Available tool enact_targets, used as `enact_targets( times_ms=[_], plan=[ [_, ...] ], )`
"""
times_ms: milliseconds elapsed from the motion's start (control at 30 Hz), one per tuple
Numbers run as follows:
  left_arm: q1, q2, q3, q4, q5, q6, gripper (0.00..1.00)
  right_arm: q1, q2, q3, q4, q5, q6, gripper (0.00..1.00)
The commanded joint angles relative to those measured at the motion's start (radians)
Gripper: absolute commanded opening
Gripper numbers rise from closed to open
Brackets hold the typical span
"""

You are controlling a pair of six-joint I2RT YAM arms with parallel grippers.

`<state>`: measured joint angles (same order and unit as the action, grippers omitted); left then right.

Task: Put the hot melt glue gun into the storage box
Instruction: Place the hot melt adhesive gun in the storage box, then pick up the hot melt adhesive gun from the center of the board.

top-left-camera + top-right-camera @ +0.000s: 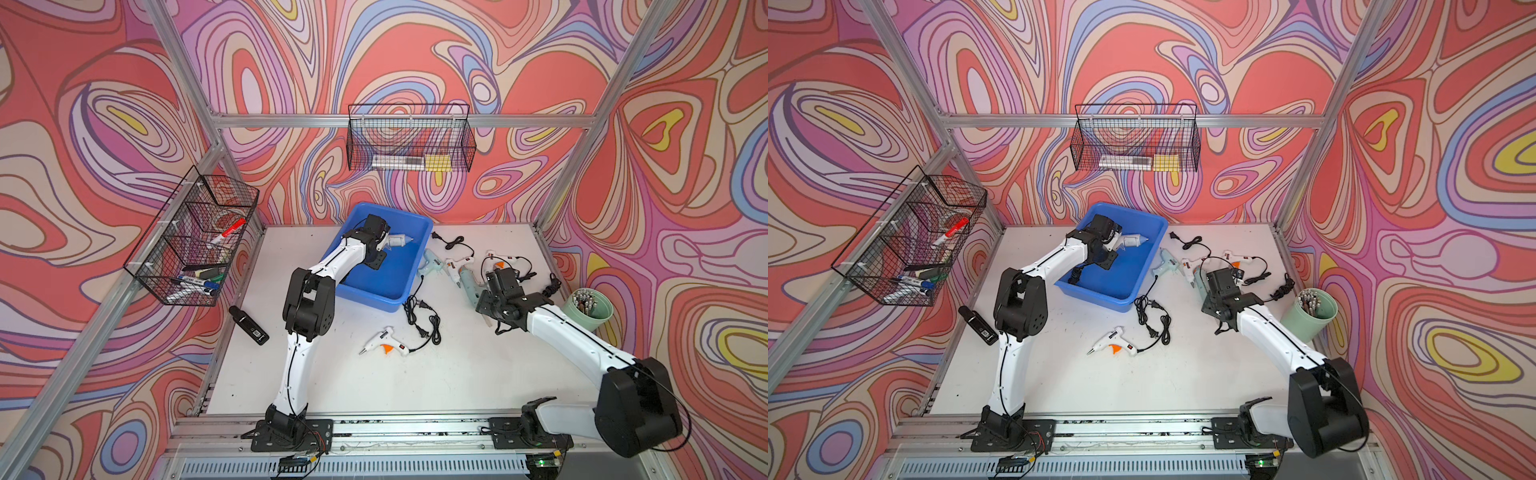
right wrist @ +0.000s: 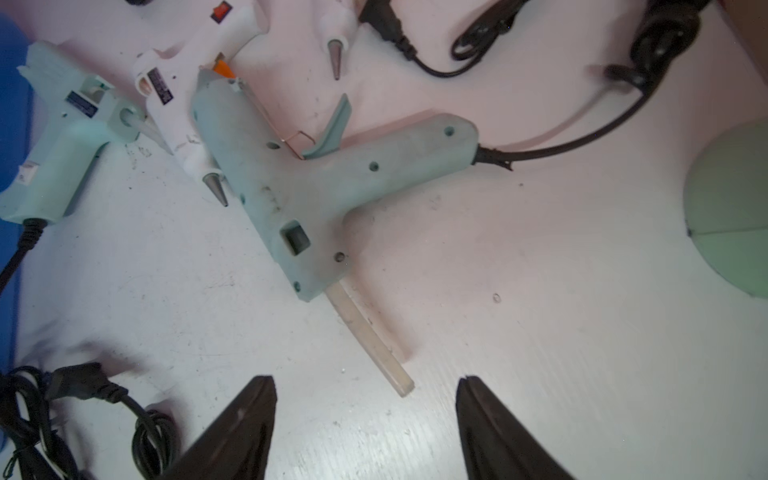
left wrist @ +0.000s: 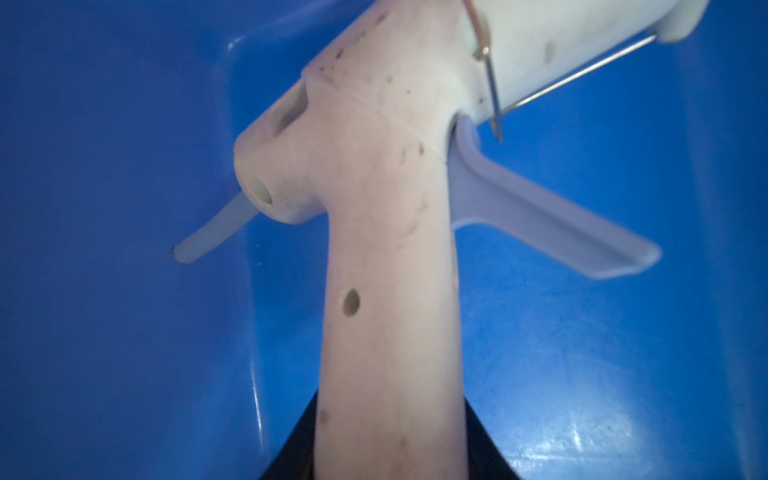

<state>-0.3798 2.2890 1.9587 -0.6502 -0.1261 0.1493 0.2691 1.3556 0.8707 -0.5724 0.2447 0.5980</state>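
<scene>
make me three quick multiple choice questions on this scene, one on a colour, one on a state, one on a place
1. Trigger colour of the lone white gun on the table? A green B orange C black
2. The right gripper by the teal gun is: A shut on it B out of view C open, empty
3. The pale gun in the left gripper is: A over the box B on the table C beside the right gripper
Answers: B, orange shows under its body; C, its fingers stand apart with nothing between; A, blue box floor surrounds it in the left wrist view.
</scene>
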Motion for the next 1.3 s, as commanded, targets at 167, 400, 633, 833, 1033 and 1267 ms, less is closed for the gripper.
enact_targets(
  times_ms=[167, 400, 633, 833, 1033, 1267],
  plan=[
    [0.011, 0.056, 0.073, -0.046, -0.023, -0.005, 0.44, 0.001, 0.145, 0.064, 0.088, -0.297, -0.144, 0.67],
    [0.012, 0.006, 0.056, -0.057, -0.013, -0.040, 0.80, 0.080, 0.182, 0.042, 0.124, -0.348, -0.123, 0.63],
    [0.009, -0.202, -0.078, -0.040, -0.023, -0.131, 0.99, 0.316, 0.149, 0.055, 0.119, -0.323, -0.115, 0.60],
    [0.009, -0.432, -0.238, -0.024, -0.036, -0.229, 0.99, 0.466, 0.173, 0.103, 0.095, -0.353, -0.228, 0.60],
    [0.009, -0.640, -0.419, 0.015, -0.023, -0.350, 0.99, 0.601, 0.307, 0.208, 0.001, -0.322, -0.345, 0.58],
    [0.009, -0.879, -0.634, 0.110, 0.004, -0.468, 0.99, 0.685, 0.450, 0.315, -0.052, -0.283, -0.419, 0.58]
  ],
)
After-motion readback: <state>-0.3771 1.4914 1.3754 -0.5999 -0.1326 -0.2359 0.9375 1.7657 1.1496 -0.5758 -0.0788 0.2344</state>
